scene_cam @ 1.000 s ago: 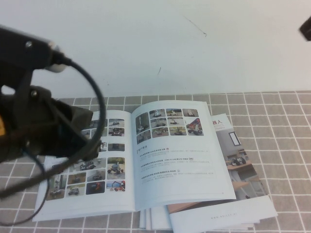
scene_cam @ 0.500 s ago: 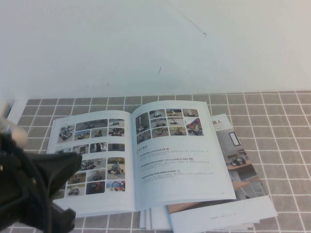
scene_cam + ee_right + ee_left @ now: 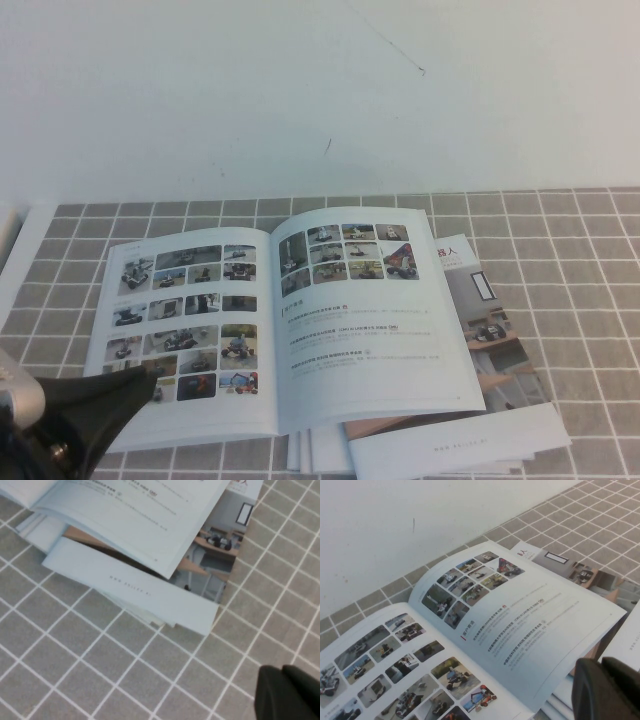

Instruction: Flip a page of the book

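Observation:
The book (image 3: 290, 320) lies open and flat on the grey tiled mat, and it also fills the left wrist view (image 3: 470, 620). Its left-hand page (image 3: 185, 320) carries a grid of small colour photos. The right-hand page (image 3: 370, 320) has photos above lines of text. My left arm (image 3: 80, 420) is a dark shape at the near left corner, over the book's near left edge. My left gripper (image 3: 601, 662) is shut with nothing in it, near the book's near left corner. My right gripper (image 3: 281, 670) is shut and empty over bare tiles, clear of the paper stack.
A brochure with a brown room photo (image 3: 490, 320) sticks out from under the book on the right. Loose white sheets (image 3: 460, 445) lie below it at the front. The tiled mat (image 3: 580, 260) ends at a white wall (image 3: 300, 90) behind.
My left arm has drawn back from over the left page down to the near left corner. The book lies as before.

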